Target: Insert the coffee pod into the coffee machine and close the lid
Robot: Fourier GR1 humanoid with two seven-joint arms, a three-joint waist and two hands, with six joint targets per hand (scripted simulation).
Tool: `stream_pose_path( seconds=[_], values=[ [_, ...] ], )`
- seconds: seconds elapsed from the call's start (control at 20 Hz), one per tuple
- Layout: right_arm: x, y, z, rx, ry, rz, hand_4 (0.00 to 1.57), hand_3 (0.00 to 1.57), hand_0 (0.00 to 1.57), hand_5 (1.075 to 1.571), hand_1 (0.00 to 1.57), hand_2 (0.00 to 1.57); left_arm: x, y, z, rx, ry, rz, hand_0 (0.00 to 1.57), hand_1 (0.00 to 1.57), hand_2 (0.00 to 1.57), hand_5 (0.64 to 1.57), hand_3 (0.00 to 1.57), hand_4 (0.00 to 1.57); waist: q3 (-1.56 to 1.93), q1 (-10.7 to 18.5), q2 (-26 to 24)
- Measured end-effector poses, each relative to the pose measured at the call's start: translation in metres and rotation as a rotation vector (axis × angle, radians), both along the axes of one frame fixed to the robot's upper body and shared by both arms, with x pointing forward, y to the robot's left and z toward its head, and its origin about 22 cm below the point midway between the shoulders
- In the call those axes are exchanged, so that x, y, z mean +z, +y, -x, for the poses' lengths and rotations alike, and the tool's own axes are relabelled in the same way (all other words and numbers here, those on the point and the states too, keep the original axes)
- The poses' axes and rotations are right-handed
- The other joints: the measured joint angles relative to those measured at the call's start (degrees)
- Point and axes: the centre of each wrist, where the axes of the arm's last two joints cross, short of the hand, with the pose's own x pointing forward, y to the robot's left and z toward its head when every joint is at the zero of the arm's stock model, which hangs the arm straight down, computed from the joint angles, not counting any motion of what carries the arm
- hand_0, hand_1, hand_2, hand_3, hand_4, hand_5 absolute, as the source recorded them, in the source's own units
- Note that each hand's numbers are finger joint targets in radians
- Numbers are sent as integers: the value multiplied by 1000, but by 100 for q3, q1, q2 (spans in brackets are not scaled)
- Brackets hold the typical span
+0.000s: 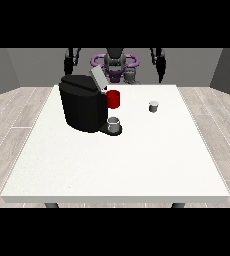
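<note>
Grey walls and pale plank floor framed a big white table [137, 165], robot [115, 62] small at the far edge.

Coffee pod [153, 106], small & light grey w/ a white top, stood upright on the table, right of centre, towards the far side. It was well apart from the hand at the view's right [161, 72], which hung at the arm's end beyond the table's far edge, above & behind the pod, touching nothing. Fingers there too small to read: couldn't tell if released or clenched. Hand at the view's left [68, 64] hung likewise beyond the far edge, further from the pod, w/ the machine between them; finger state also couldn't be told.

Coffee machine [82, 104], black & bulky, sat left of centre, well apart from the pod. Its grey lid [98, 79] stood tilted up, open. Red part [114, 99] showed on the machine's side facing the pod. Grey cup [114, 122] sat on the machine's black base, just below the red part.
</note>
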Motion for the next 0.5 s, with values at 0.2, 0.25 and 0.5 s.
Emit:
stream_pose_path(
  seconds=[0.2,0.25,0.5],
  values=[
    [-8,-2,2,-7,7,-33,328,0,0,1571,0,0,5,4,-4,-55,-22,9,0,0,0,1571,0,617,-50,-13,-109],
    [-7,-3,1,-3,1,-42,328,0,0,1571,0,0,4,6,-5,-75,-37,17,0,0,0,1571,0,617,-56,-55,-103],
    [-4,4,-2,-43,-74,-121,342,0,0,1571,0,0,7,28,-10,-147,-61,-59,0,0,0,1571,0,450,-73,-179,-93]
  ],
)
